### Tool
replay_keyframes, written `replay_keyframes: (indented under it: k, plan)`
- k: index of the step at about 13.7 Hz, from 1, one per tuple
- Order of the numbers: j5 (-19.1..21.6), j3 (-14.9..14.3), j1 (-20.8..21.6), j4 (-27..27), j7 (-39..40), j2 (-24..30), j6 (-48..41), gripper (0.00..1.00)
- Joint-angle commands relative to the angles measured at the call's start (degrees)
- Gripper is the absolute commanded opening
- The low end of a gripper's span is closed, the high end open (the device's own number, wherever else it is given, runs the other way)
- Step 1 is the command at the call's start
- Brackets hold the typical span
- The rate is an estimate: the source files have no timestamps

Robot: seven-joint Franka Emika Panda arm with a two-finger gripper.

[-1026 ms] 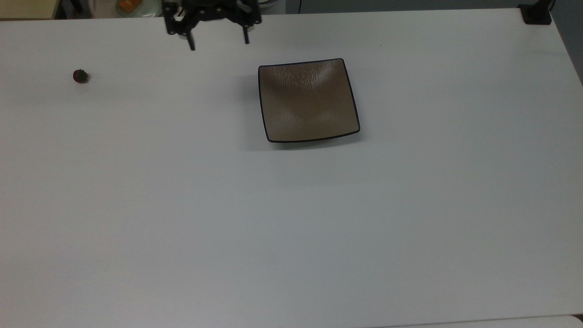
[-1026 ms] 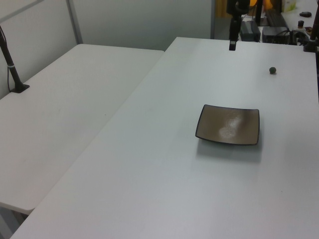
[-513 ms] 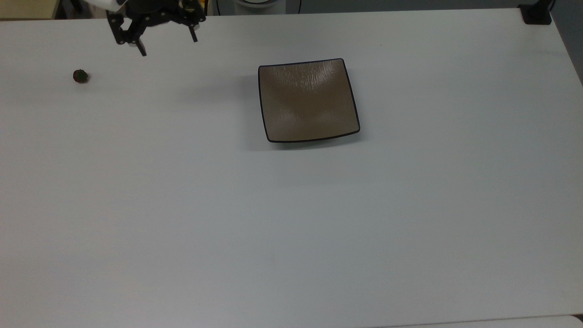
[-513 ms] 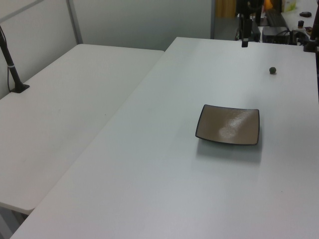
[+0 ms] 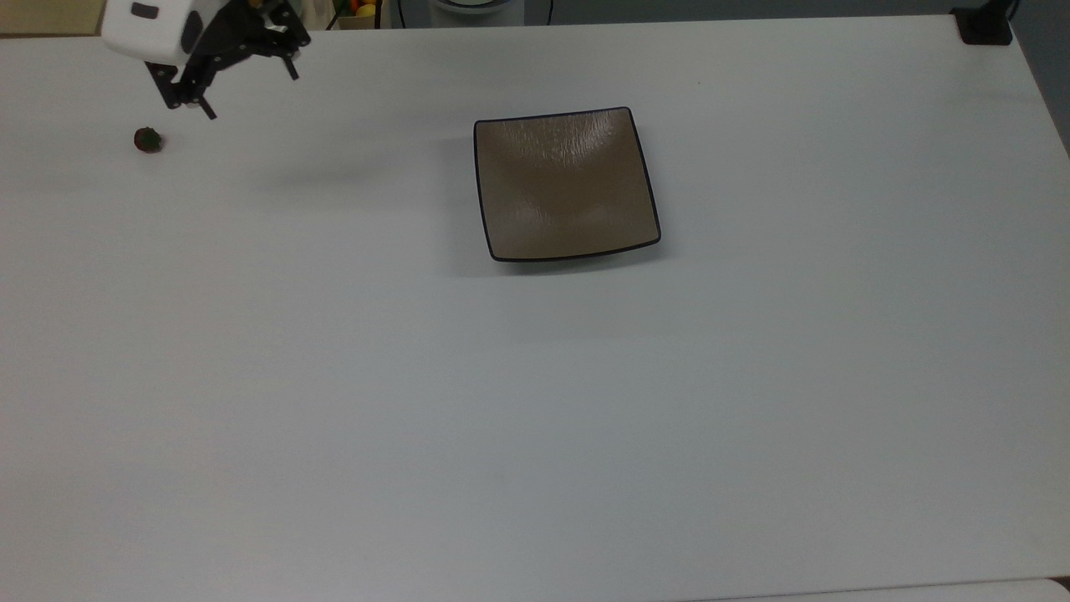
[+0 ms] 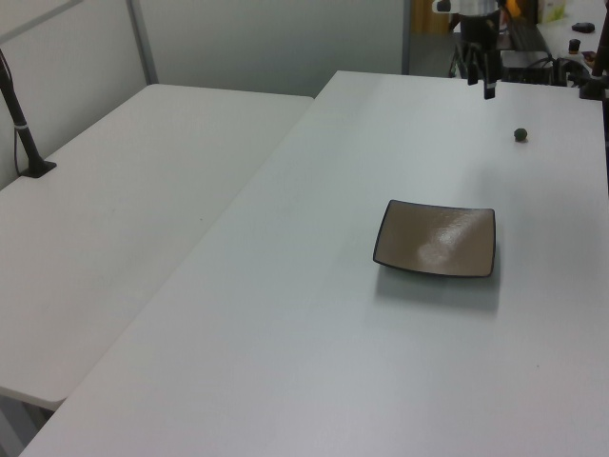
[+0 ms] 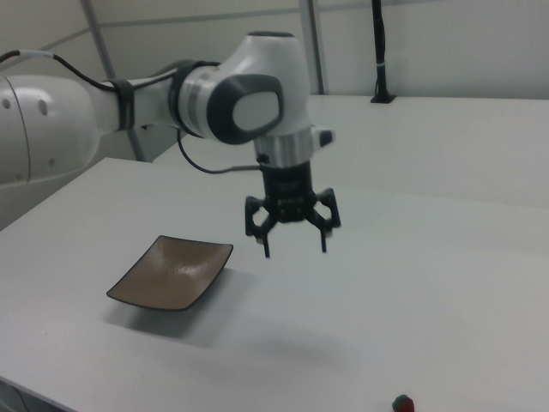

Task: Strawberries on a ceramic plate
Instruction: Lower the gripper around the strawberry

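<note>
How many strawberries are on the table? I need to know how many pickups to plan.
1. The strawberry lies on the white table near the top view's left edge, far from the ceramic plate, which holds nothing.

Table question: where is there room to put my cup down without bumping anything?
Almost anywhere. The white table is bare below the ceramic plate in the top view, and to the top view's right of it too. The busy bit is the top view's upper left corner, where the open gripper hangs near the strawberry.

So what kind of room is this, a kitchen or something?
More likely a robotics lab: a white robot arm with a pincer works over bare white tables, with only a plate and strawberry out.
</note>
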State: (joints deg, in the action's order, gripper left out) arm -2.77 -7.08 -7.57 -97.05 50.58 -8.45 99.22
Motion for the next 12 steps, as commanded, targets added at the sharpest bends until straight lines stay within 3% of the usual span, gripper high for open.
replay_keyframes:
  k: [1,6,9,12]
  plan:
    - [-0.65,-4.68,0.37,-3.75,5.92,-0.24,2.20,1.00]
    - [-0.74,-8.12,0.02,-9.10,12.86,-3.58,10.79,1.00]
    - [-1.26,-10.67,-0.16,-9.29,16.29,-5.52,13.81,1.00]
    - [-5.56,-12.96,-0.42,-9.47,18.41,-7.88,17.48,1.00]
